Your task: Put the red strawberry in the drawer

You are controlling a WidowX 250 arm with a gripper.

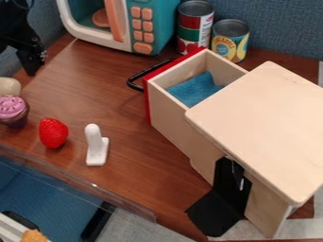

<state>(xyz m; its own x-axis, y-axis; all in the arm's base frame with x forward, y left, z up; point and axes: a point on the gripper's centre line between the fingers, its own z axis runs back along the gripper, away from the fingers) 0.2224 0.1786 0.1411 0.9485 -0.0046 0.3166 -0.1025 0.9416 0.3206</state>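
The black gripper hangs at the upper left edge of the camera view, behind the strawberry and well apart from it. The red strawberry rests on the brown table at the left, between a cupcake and a white stand. At the upper middle, the wooden box's drawer is pulled out, its red front and black handle facing the upper left. A blue cloth lies inside the drawer.
A toy cupcake and a pale round item sit at the left edge. The white stand is right of the strawberry. A toy microwave and two cans stand behind. A clear rim edges the table's front.
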